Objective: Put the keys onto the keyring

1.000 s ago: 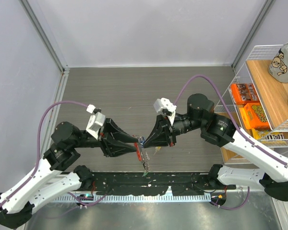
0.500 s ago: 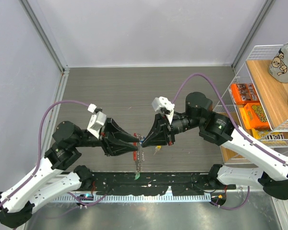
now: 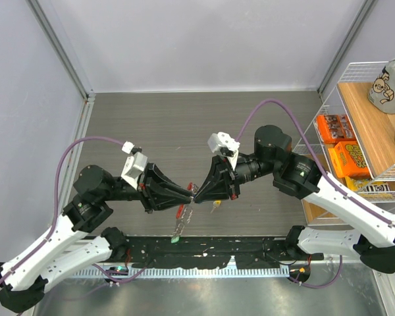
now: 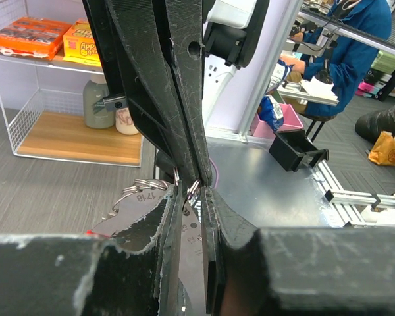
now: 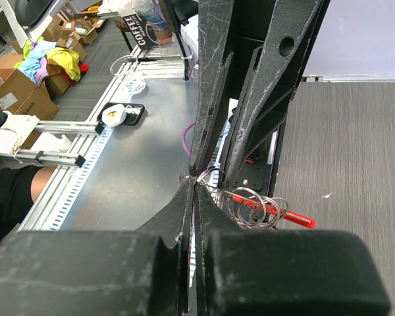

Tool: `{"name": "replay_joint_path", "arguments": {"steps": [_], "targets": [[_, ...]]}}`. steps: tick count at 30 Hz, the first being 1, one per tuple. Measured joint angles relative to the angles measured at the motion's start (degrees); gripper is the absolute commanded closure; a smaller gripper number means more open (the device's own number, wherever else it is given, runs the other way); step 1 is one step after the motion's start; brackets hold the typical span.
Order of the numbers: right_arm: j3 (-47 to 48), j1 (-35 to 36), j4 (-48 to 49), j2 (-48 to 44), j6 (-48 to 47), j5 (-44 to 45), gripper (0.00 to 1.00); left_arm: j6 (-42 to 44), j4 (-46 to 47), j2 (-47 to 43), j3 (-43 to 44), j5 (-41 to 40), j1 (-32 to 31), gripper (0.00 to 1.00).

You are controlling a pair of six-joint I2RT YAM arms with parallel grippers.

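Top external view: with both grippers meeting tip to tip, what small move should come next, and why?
Probably close the left gripper slightly, onto the thin metal keyring pinched by the right gripper: both tips touch, and the key's end meets the ring.

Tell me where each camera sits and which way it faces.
Top external: above and behind the bases, looking down on the table; both arms show, left gripper and right gripper tip to tip.
Left wrist: on the left arm, facing right toward the shelf; left fingers below.
Right wrist: on the right arm, facing left; right fingers below.
Both wrist views share the rings between the tips.
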Motion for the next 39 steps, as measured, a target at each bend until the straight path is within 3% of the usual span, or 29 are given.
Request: {"name": "replay_joint_path", "arguments": {"steps": [8,11,19,21,24,26,32,39], "targets": [[0.59,0.11,-0.35,0.42,0.02,-0.39,0.95,-0.02,0.17,0.57,0.0,0.52,0.0,0.85],[1.18,0.11,-0.9,0.76,0.15,-0.55,0.94,-0.04,0.28,0.57,0.0,0.94,0.0,1.0],[2.27,0.13,-1.51,1.22,1.07,-0.37,0.94,-0.15,2.73,-0.15,-0.87,2.29,-0.02,1.0],[2.43,0.22,-1.46,1.4,1.18,-0.33,0.88,-0.15,3.28,-0.59,-1.29,2.27,-0.02,1.0],[2.49,0.24,-1.31,1.51,1.57,-0.33,0.68,-0.2,3.56,-0.87,-1.53,2.03,-0.02,1.0],[2.51,0.33,-0.98,1.33,1.73,-0.48,0.6,-0.59,3.74,-0.94,-1.73,1.68,-0.02,1.0],[1.79,0.37,1.27,-1.33,1.2,2.19,0.53,-3.37,6.64,-0.98,-3.5,1.38,-0.17,1.0],[0.31,0.33,1.11,-5.53,-0.66,6.75,0.53,-8.87,14.53,-0.81,-5.49,1.27,-0.31,1.0]]}}
